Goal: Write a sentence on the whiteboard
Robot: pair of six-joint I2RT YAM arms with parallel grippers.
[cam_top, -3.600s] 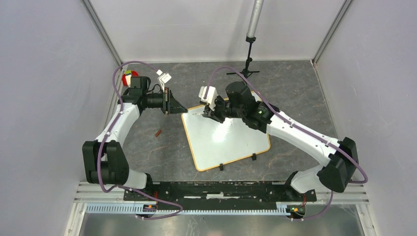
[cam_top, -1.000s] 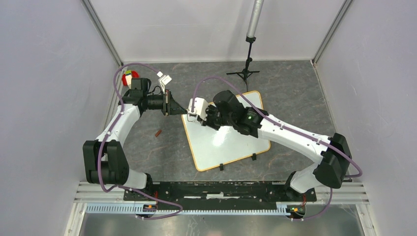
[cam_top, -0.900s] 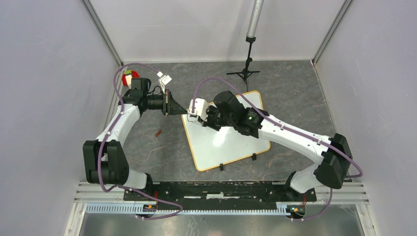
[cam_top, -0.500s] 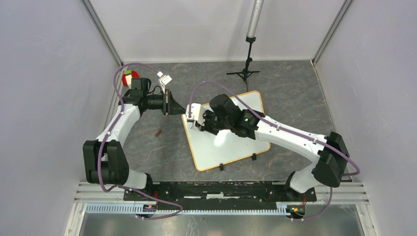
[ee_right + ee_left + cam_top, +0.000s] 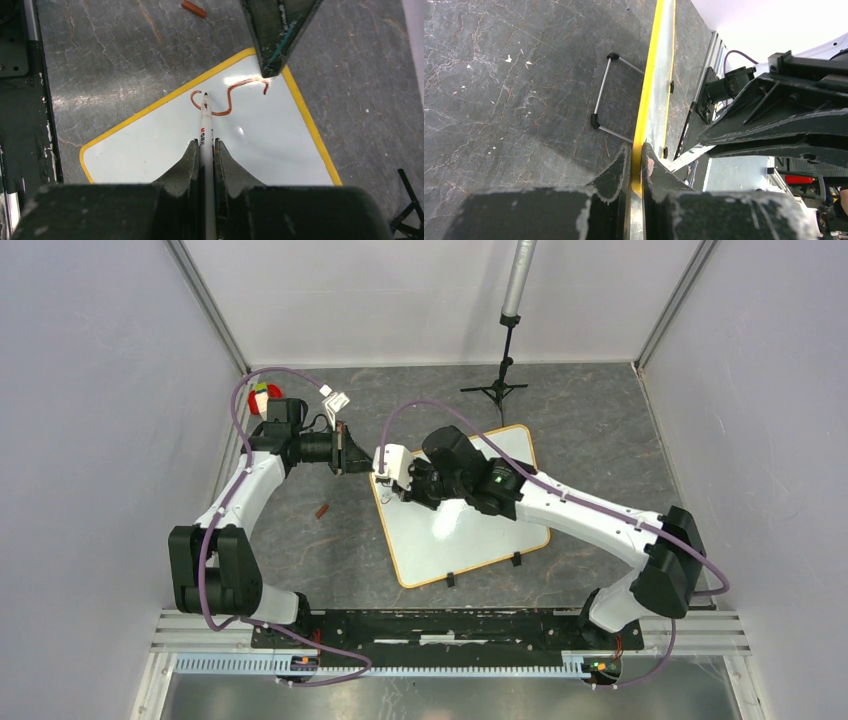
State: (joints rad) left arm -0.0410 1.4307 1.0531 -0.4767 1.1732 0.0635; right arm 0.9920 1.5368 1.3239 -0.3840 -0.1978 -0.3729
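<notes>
The whiteboard (image 5: 460, 535) lies tilted on the dark table, white with a yellow-tan frame. My left gripper (image 5: 362, 463) is shut on the frame at the board's far left corner, and the left wrist view shows the whiteboard (image 5: 659, 95) edge-on between the pinching left gripper (image 5: 636, 151). My right gripper (image 5: 205, 145) is shut on a white marker (image 5: 205, 122) whose tip touches the whiteboard (image 5: 165, 145). Of the sentence (image 5: 235, 98), only a few dark red curved strokes show, an S shape and small hooks. From above, the right gripper (image 5: 403, 489) hides them.
A red-brown marker cap (image 5: 322, 510) lies on the table left of the board, and the cap (image 5: 193, 8) also shows from the right wrist. A black tripod (image 5: 497, 388) stands at the back. A red object (image 5: 265, 398) sits far left. Two black clips (image 5: 451, 580) mark the board's near edge.
My right gripper has moved only slightly with the marker, staying near the far left corner. The left arm and the board have stayed put.
</notes>
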